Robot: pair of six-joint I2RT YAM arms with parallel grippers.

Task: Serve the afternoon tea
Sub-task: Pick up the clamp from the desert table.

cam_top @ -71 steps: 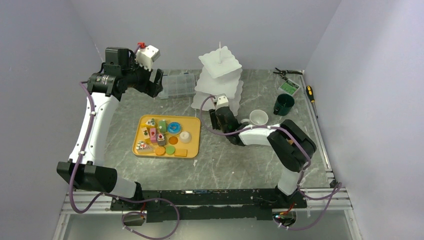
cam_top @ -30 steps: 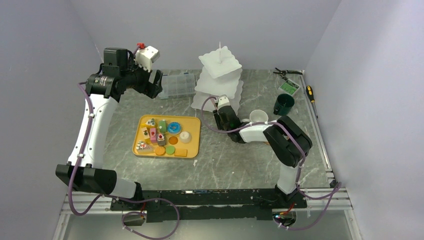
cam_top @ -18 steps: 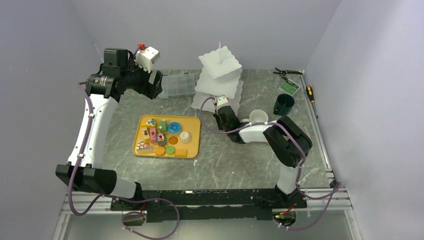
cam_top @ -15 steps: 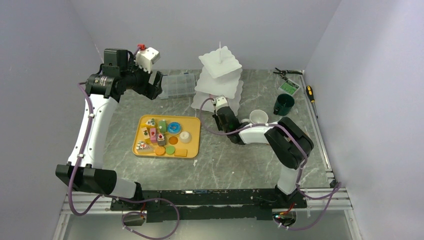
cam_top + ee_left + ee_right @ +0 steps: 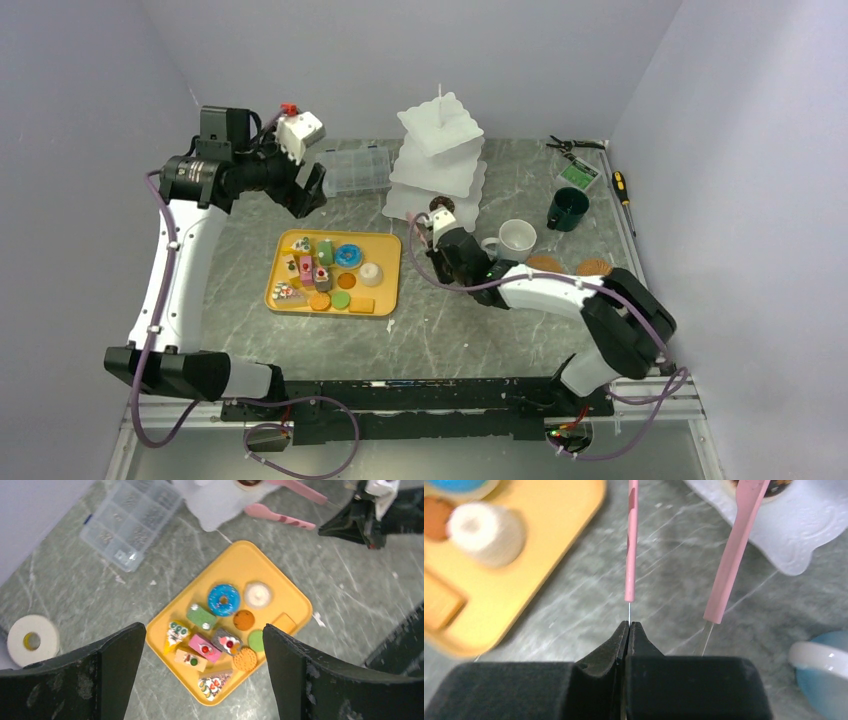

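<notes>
The white three-tier stand stands at the back centre, with a brown donut on its lowest tier. My right gripper sits low just in front of that tier, shut on the thin metal of one arm of the pink tongs. The other tong arm reaches to the donut. A yellow tray holds several pastries, among them a blue donut. My left gripper hangs open and empty high above the tray. The white mug, the dark-green mug and two cork coasters are at the right.
A clear compartment box lies behind the tray, and a roll of white tape is left of it. Pliers, a green card and a screwdriver lie at the back right edge.
My right gripper has drawn back from the stand toward the near side and shut. Its elbow swung right, uncovering the coasters. The brown donut now shows on the lowest tier. The left arm shifted slightly.
</notes>
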